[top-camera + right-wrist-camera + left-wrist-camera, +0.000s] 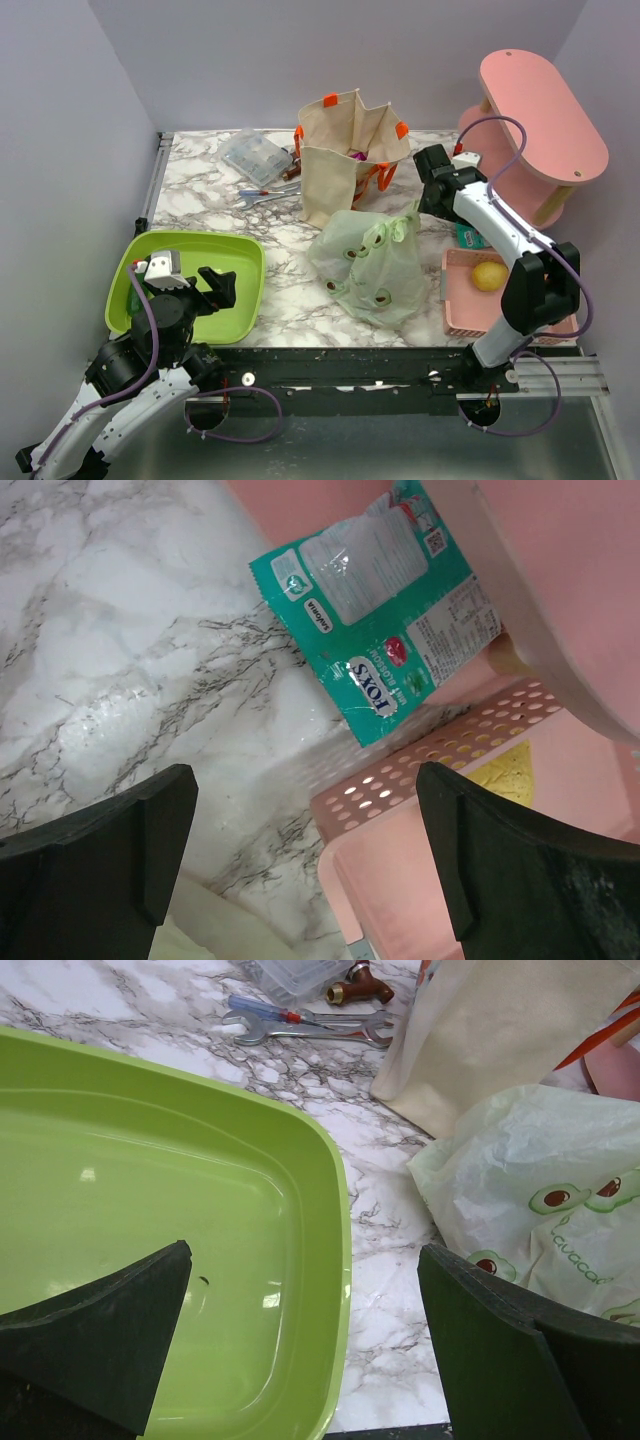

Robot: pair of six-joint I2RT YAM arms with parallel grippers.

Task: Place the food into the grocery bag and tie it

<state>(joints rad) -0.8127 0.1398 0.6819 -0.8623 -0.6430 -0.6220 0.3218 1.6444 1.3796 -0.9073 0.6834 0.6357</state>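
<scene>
The light green grocery bag (372, 262) with avocado prints stands crumpled mid-table, its handle loops up; its edge (540, 1180) shows in the left wrist view. What it holds is hidden. A yellow lemon (488, 275) lies in the pink perforated basket (455, 300) to the right, and shows as a yellow patch (505, 772) past the basket's wall (440, 755). My right gripper (432, 205) (305, 850) hangs open over the basket's far-left corner, holding nothing. My left gripper (216, 285) (305, 1340) is open and bare above the right rim of the lime tray (335, 1260).
A beige tote (345, 150) with orange handles stands behind the bag, something purple showing inside. A clear box (255, 155) and wrenches (270, 193) lie at the back left. A pink stool (540, 130) is at the back right, a teal packet (385, 610) by it.
</scene>
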